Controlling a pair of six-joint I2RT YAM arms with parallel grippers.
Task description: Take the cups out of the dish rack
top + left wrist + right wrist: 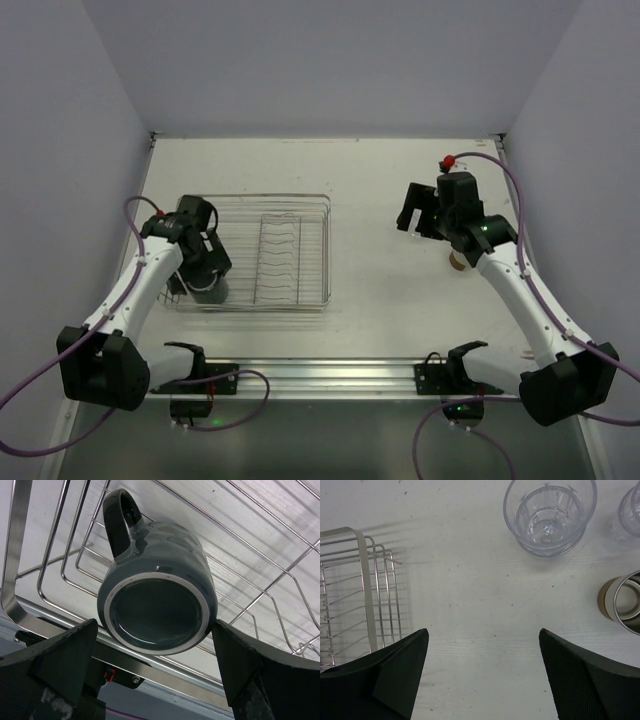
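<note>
Overhead camera spans the table [380,320]; both close wrist cameras see the dish rack [367,595].

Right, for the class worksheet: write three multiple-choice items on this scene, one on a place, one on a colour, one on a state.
1. Where is the dark mug?
A. on a shelf
B. in the dish rack
C. on a plate

2. What colour is the band on the cream cup?
A. blue
B. green
C. brownish

3. How is the right gripper?
A. open and empty
B. shut tight on nothing
C. shut on the cream cup

Answers:
1 B: in the left wrist view the rack's wires run under and around the mug.
2 C: the right wrist view shows a brownish band around the cup's outside.
3 A: its fingers stand wide apart with only the table between them.
</note>
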